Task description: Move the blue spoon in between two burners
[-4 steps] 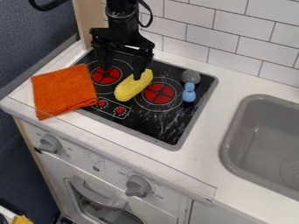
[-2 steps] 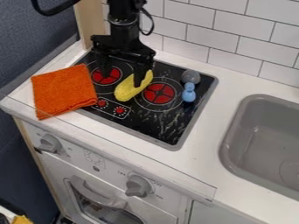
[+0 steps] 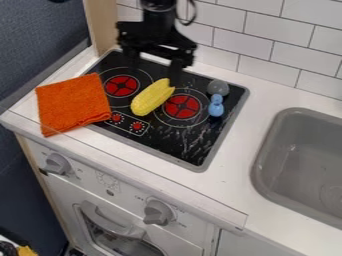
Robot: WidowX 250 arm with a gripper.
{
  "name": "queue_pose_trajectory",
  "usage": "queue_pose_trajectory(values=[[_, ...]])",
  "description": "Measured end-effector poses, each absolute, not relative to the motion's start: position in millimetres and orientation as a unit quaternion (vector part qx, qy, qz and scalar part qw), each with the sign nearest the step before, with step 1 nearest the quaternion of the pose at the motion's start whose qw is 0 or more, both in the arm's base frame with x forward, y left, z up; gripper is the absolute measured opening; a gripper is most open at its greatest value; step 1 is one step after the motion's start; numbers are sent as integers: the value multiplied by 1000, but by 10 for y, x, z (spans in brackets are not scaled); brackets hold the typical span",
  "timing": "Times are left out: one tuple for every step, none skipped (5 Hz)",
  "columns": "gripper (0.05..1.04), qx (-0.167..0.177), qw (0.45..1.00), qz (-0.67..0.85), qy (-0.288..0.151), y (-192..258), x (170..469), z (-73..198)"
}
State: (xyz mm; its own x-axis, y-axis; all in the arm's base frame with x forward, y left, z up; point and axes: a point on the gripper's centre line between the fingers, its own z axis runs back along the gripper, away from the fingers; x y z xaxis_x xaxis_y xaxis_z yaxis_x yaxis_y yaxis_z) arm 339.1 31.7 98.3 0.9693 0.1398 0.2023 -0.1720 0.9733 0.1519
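Observation:
The gripper [image 3: 155,71] hangs open over the back of the black stovetop [image 3: 175,145], its two fingers well apart with nothing between them. A small light-blue object [image 3: 216,106], the likely spoon, lies near the stovetop's right edge, to the right of the right-hand burner [image 3: 182,106] and well right of the gripper. The other burner [image 3: 121,86] is at the left. A yellow corn cob [image 3: 153,97] lies slantwise between the two burners, in front of the gripper.
A grey round object [image 3: 218,87] sits just behind the blue one. An orange cloth [image 3: 73,103] covers the counter at left and reaches the stovetop's edge. The grey sink [image 3: 304,160] is at right, and a white tiled wall [image 3: 267,45] stands behind.
The gripper has moved back and to the right, off the corn cob. The cob, the blue object and the cloth have kept their places.

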Motion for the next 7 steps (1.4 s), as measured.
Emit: queue_pose_trajectory(values=[[1001, 99, 981, 135, -101, 55, 3480, 1003], [1001, 97, 974, 181, -92, -138, 3613, 933], [1001, 95, 974, 195, -69, -261, 3753, 759], [1001, 80, 979, 181, -42, -350, 3866, 516], [1001, 67, 983, 170, -29, -395, 3938, 403], [1001, 51, 987, 153, -16, -449, 3945, 254], [1001, 57, 988, 142, -12, -391, 3977, 209]])
